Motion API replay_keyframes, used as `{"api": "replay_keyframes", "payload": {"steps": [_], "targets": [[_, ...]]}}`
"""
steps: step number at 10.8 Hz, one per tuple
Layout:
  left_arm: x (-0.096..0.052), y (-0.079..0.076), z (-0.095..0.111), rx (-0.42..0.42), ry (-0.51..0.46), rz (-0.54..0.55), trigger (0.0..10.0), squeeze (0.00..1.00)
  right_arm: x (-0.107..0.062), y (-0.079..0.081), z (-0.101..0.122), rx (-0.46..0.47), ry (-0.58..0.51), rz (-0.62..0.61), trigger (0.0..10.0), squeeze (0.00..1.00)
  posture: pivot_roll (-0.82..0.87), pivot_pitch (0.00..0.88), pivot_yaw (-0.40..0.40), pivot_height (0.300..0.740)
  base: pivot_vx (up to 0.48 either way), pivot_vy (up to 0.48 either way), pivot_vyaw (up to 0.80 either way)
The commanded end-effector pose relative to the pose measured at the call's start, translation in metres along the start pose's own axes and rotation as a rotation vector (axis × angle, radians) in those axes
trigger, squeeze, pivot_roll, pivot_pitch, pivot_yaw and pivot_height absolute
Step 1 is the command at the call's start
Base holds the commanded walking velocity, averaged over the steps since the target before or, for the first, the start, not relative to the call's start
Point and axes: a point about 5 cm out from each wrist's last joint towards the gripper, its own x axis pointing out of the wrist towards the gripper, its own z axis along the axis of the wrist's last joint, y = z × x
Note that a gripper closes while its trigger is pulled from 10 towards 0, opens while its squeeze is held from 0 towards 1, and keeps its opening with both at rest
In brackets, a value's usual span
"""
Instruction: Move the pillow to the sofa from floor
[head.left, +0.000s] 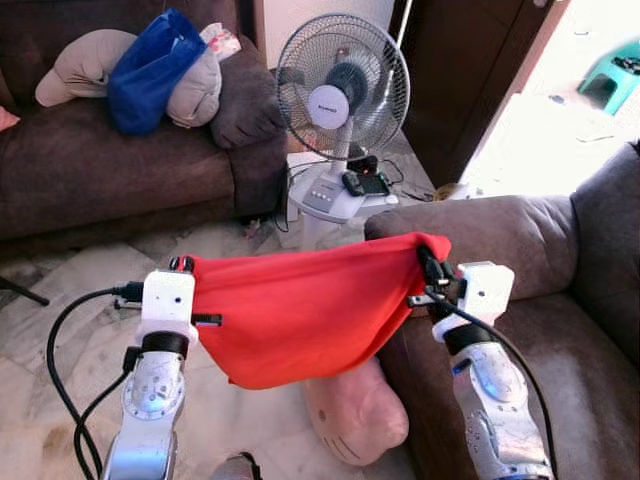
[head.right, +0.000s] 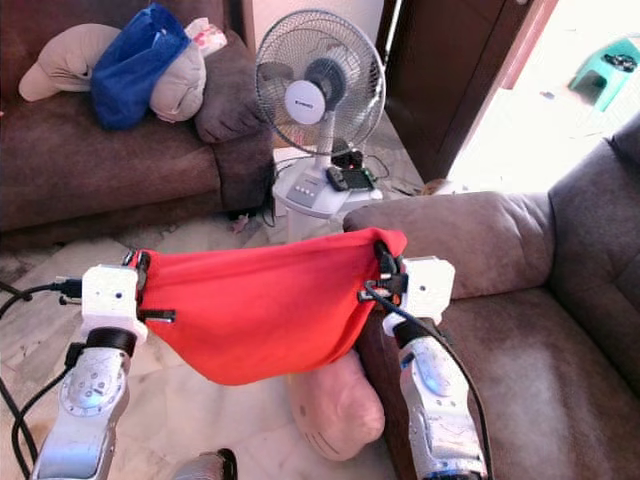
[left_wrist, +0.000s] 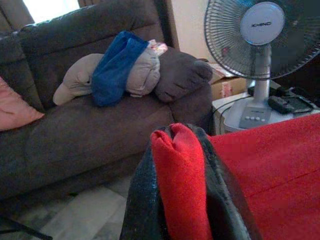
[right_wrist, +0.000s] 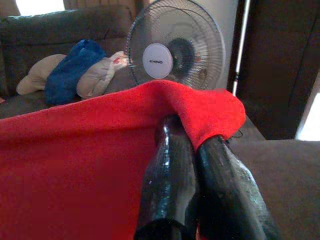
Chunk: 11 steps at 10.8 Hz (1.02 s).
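**Red cloth stretched between both claws above the floor pillow**

We see the left claw (head.left: 182, 266) clamped on one corner of a red cloth (head.left: 300, 310), and the right claw (head.left: 432, 268) clamped on the opposite corner, so the cloth hangs spread between them. Below its sagging edge the pink pillow (head.left: 355, 415) lies on the tiled floor (head.left: 60, 300), touching the front of the brown sofa (head.left: 560, 330) at our right. Beyond stand a white fan (head.left: 340, 90) and a second sofa (head.left: 90, 170) carrying a beige cushion (head.left: 85, 65) wrapped in blue fabric (head.left: 150, 70)
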Motion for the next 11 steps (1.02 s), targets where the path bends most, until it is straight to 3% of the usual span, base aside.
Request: {"api": "replay_keyframes", "payload": {"steps": [1, 10, 11], "targets": [[0.0014, 0.0072, 0.0089, 0.011, -0.044, 0.045, 10.0, 0.00, -0.0004, -0.0149, 0.0060, -0.009, -0.026, -0.075, 10.0, 0.00, 0.08, 0.001, -0.077, 0.740, 0.000, 0.000, -0.64], [-0.0007, 0.0048, 0.0066, 0.002, -0.032, 0.047, 10.0, 0.00, 0.0047, -0.0124, 0.0062, -0.017, -0.018, -0.054, 10.0, 0.00, 0.09, 0.008, -0.090, 0.740, 0.000, 0.000, -0.63], [-0.0008, 0.0052, 0.0064, 0.004, -0.031, 0.050, 10.0, 0.00, 0.0057, -0.0115, 0.0071, -0.015, -0.030, -0.046, 10.0, 0.00, 0.09, 0.010, -0.090, 0.740, 0.000, 0.000, 0.00]]}}
